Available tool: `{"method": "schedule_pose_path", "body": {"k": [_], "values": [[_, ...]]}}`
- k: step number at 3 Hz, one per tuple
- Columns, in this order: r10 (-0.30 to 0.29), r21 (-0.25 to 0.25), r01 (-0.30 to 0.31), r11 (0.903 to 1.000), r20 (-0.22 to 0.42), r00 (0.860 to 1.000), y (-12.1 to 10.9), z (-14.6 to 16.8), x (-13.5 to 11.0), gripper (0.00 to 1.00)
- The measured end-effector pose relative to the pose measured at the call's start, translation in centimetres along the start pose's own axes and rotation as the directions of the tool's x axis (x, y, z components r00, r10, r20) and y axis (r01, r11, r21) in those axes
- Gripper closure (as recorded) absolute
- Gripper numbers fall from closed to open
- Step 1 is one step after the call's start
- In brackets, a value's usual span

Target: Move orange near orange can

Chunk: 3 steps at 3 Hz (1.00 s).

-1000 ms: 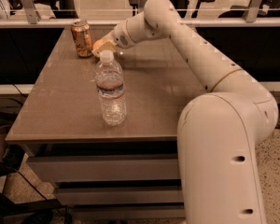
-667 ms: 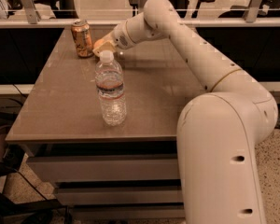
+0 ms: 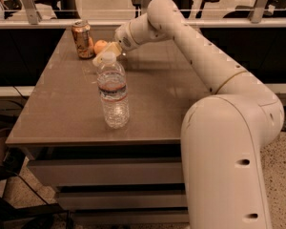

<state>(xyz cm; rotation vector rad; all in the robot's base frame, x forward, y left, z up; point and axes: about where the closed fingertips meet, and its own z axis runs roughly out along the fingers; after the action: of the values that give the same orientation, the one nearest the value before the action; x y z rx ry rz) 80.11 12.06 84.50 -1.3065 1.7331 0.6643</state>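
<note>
Upper left of the frame: the gripper (image 3: 104,55) sits at the orange (image 3: 100,46), just beside the orange can (image 3: 82,39); it is open, not gripping. Placement seems done, the orange released; retreat likely follows.

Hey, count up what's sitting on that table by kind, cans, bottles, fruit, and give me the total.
Cans: 1, the orange can, far left corner.
Bottles: 1, the clear water bottle, nearer the front.
Fruit: 1, the orange, just right of the can.
Total: 3 on the table.
The gripper is over the table beside the orange, not counted.
</note>
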Motion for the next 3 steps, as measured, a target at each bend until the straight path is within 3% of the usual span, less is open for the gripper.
{"method": "schedule_pose_path", "body": {"k": [1,3], "values": [[0.003,0.004,-0.003,1.0000,0.002,1.000,-0.2,-0.3,0.2,0.00],[0.051,0.076,-0.052,0.9957,0.018,0.999,-3.0,-6.7,3.0,0.00]]}}
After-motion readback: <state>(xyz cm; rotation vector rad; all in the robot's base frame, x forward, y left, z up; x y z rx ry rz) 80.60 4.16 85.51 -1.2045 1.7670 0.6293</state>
